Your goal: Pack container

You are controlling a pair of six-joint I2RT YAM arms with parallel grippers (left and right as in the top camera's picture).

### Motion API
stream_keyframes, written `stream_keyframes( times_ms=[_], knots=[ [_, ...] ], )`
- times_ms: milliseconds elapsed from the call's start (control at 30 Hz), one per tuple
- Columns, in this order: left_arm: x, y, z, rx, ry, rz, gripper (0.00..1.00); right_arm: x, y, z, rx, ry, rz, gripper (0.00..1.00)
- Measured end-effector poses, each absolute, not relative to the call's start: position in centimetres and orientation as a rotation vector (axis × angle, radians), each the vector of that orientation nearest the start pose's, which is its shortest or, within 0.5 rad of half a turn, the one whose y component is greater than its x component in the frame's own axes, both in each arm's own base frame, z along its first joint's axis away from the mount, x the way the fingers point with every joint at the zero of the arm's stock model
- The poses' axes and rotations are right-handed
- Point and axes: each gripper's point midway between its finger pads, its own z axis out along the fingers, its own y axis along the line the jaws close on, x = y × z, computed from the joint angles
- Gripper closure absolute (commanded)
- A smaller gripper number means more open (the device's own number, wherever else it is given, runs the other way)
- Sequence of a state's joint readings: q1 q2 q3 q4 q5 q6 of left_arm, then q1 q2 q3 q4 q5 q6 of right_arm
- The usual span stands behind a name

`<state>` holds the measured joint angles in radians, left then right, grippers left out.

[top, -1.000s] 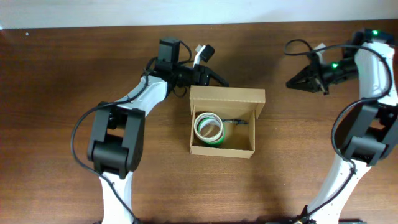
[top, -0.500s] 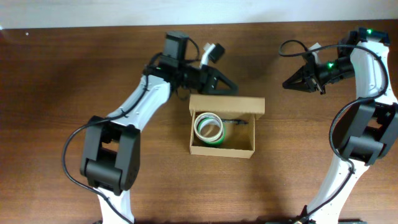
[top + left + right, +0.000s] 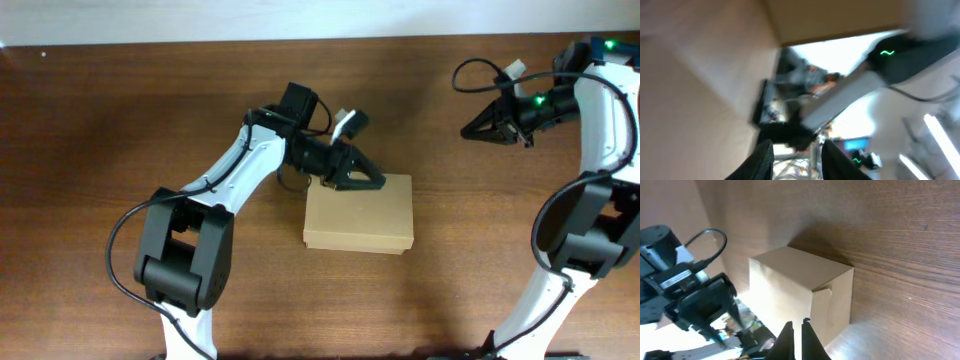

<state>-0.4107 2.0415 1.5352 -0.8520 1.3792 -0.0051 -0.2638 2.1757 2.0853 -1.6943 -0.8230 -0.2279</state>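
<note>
The container (image 3: 360, 215), a tan cardboard box, sits mid-table with its flap lid down over the top, so its inside is hidden. My left gripper (image 3: 368, 180) hovers well above the lid's rear left edge, its dark fingers a little apart with nothing between them. In the left wrist view the same gripper (image 3: 797, 160) shows a clear gap, beside blurred tan cardboard (image 3: 690, 100). Off to the back right, my right gripper (image 3: 468, 131) is shut and empty, pointing left toward the box. The right wrist view shows this gripper (image 3: 796, 330) apart from the container (image 3: 800, 275).
The brown wooden table (image 3: 100, 150) ends at a white wall along the back. The left arm (image 3: 235, 165) reaches in from the front left. The right arm (image 3: 600, 110) stands along the right edge, with a loose cable (image 3: 480, 75) looping behind it.
The box's lid has come down and now covers the tape rolls that showed inside. My left gripper swung right and forward over the lid and opened slightly. The right arm barely moved.
</note>
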Motion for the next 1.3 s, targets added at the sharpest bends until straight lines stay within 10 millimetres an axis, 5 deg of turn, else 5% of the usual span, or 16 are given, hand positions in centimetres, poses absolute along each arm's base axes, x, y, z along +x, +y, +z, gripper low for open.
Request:
stream_keyframes(
  times_ms=[200,333,400,533,767,967,1100,1300],
  knots=[
    [31.6,-29.3,12.6,0.786,2.661,-1.495,0.69,38.3,5.8,19.3,-0.048,2.953,1.094,0.94],
    [33.5,-26.7,13.5,0.831,2.696,-1.068,0.69,36.6,9.5,20.0,-0.272,3.013,0.934,0.96],
    [34.9,-25.5,16.0,0.838,2.642,-0.889,0.69,35.8,11.2,20.3,-0.372,3.026,0.868,0.96],
    [36.8,-23.1,23.9,0.808,2.466,-0.608,0.68,34.4,13.7,20.8,-0.507,3.035,0.787,0.96],
    [35.6,-17.7,35.6,0.661,2.235,-0.284,0.69,32.4,17.1,20.5,-0.684,3.062,0.632,0.96],
    [33.1,-12.6,42.5,0.498,2.078,-0.071,0.77,30.5,19.5,19.8,-0.859,3.068,0.427,0.96],
    [29.7,-8.4,46.9,0.362,1.959,0.057,0.8,30.2,19.7,19.4,-0.903,3.065,0.24,0.96],
    [24.4,-4.3,50.5,0.251,1.845,0.118,0.82,30.4,19.3,18.2,-0.888,3.07,0.119,0.96]
  ],
)
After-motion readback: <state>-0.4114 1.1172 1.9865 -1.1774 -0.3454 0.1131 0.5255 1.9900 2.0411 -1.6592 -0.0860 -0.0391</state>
